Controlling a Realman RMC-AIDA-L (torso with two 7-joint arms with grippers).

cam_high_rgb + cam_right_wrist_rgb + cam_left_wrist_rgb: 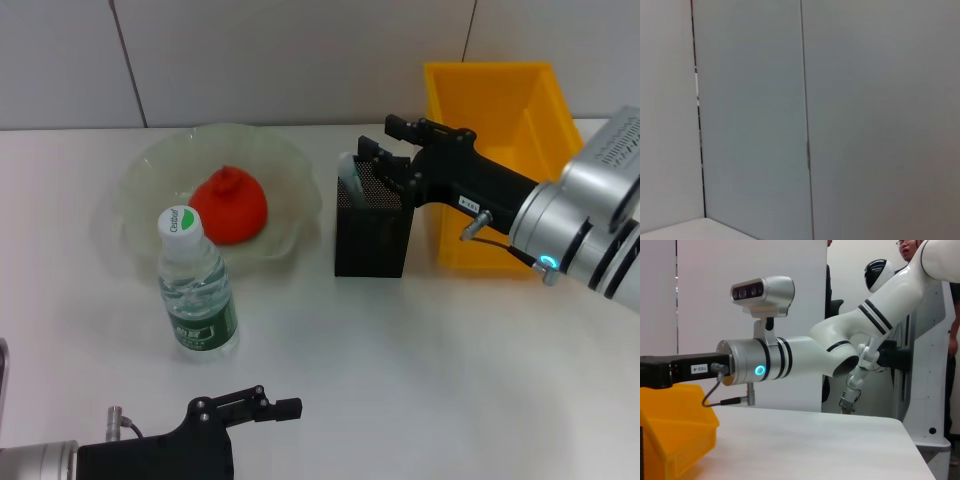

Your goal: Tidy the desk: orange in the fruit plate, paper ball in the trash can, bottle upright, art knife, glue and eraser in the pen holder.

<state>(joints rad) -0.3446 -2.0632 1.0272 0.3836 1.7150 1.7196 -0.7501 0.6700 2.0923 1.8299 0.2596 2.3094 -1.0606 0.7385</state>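
Over the pen holder (372, 235), right claw (385, 150) spread, bottle (196, 290) upright

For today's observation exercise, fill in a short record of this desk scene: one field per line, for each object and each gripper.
orange: in the fruit plate
bottle: upright, in front of the plate
pen holder: black mesh, left of the yellow bin
right gripper: open, over the pen holder's rim
left gripper: parked at the near edge
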